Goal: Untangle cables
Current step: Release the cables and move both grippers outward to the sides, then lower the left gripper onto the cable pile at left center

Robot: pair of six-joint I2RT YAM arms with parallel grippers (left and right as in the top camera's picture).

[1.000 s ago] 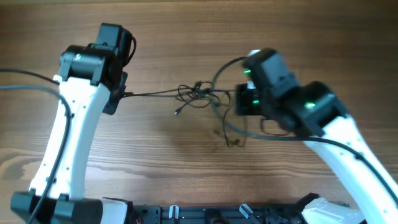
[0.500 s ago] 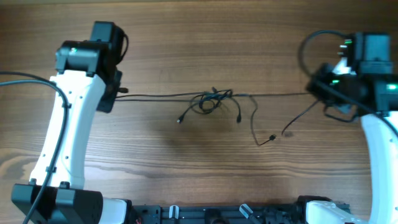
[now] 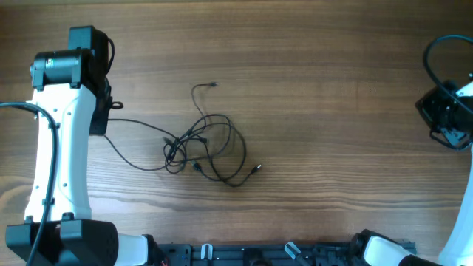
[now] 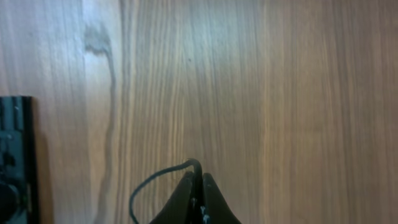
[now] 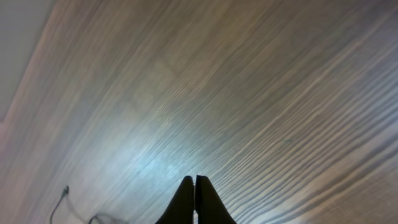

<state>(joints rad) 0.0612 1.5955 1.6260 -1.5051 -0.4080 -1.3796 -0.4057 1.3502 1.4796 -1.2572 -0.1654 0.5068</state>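
The cables (image 3: 199, 148) lie left of the table's centre as a loose bunch of thin black loops. One plug end (image 3: 214, 84) points to the far side and another (image 3: 257, 168) lies at the right. A strand runs from the bunch to my left gripper (image 3: 103, 118), which is shut on it. In the left wrist view that strand (image 4: 155, 180) curls out from between the closed left gripper (image 4: 199, 180). My right gripper (image 3: 443, 122) hangs at the far right edge, well away from the cables. It is shut with nothing in it (image 5: 194, 182); a cable end (image 5: 62, 194) shows at lower left.
The arms' base rail (image 3: 244, 255) runs along the near edge. A thick arm cable (image 3: 22, 107) loops at the left. A black block (image 4: 12, 155) sits at the left of the left wrist view. The table's edge (image 5: 25, 56) shows in the right wrist view.
The right gripper has let go of the stretched strand and swung far right. The left arm moved left with its strand. The taut line went slack into a loose bunch left of centre.
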